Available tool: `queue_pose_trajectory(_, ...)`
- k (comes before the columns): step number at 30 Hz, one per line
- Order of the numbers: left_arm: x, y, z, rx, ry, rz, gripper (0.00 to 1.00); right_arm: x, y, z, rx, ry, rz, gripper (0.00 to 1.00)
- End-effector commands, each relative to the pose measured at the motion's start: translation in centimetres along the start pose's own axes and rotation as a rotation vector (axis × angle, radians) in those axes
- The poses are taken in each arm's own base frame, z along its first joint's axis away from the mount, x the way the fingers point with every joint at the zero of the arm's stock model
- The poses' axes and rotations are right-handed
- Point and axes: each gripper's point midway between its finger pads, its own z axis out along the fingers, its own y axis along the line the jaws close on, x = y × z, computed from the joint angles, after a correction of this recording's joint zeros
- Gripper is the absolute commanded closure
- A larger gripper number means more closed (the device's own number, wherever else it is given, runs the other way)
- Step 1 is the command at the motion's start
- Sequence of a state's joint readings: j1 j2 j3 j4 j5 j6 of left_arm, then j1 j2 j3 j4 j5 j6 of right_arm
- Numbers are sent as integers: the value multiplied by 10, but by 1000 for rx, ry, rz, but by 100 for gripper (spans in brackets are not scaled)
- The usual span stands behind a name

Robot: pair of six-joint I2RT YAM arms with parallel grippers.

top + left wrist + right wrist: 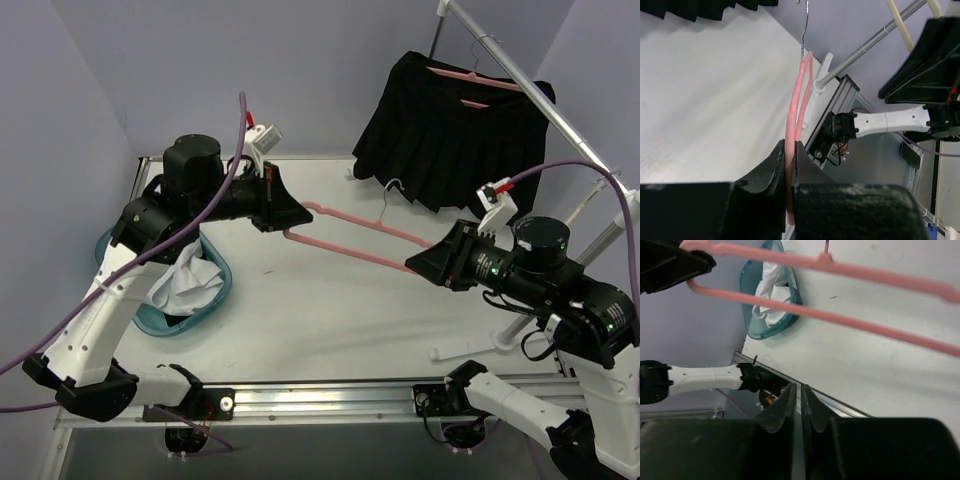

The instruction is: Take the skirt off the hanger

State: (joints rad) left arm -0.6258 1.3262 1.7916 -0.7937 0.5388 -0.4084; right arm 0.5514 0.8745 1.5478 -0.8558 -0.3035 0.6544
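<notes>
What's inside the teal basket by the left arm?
Crumpled white cloth fills the teal basket. Anything beneath it is covered, and the left arm hides part from above.

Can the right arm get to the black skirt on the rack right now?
Probably yes: the right tool looks empty, the left tool alone clamps the pink hanger, and the black skirt hangs close behind it, nothing obvious between. It must swing round.
</notes>
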Motion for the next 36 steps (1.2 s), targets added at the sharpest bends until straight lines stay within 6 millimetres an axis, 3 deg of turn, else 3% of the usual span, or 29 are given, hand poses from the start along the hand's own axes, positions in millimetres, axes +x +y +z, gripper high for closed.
queue_pose_trajectory(1, -55, -26, 3, 87, -179, 93, 98, 13, -7, -20, 16, 17, -32, 100)
queue_pose_trajectory(4, -75, -35, 19, 130, -223, 116, 98, 22, -10, -33, 1, -3, -12, 100)
queue_pose_trajectory(5, -74, -39, 33, 149, -209, 119, 98, 24, -11, -35, -2, -9, -3, 100)
queue_pose_trajectory(7, -87, -60, 40, 206, -245, 176, 98, 34, -9, -40, -35, -1, 23, 100)
queue_pose_trajectory(8, -81, -66, 62, 217, -218, 188, 98, 34, -6, -46, -55, -15, 30, 100)
queue_pose_trajectory(12, -88, -93, 101, 242, -219, 263, 98, 35, 2, -58, -92, -30, 53, 100)
queue_pose_trajectory(19, -115, -104, 144, 231, -337, 292, 98, 25, 11, -81, -102, -70, 39, 100)
queue_pose_trajectory(24, -132, -106, 146, 215, -421, 299, 98, 24, 10, -90, -96, -100, 59, 100)
queue_pose_trajectory(29, -135, -106, 156, 219, -433, 295, 98, 22, 11, -101, -113, -147, 86, 100)
queue_pose_trajectory(36, -143, -118, 159, 242, -505, 328, 98, 30, 6, -94, -99, -117, 94, 100)
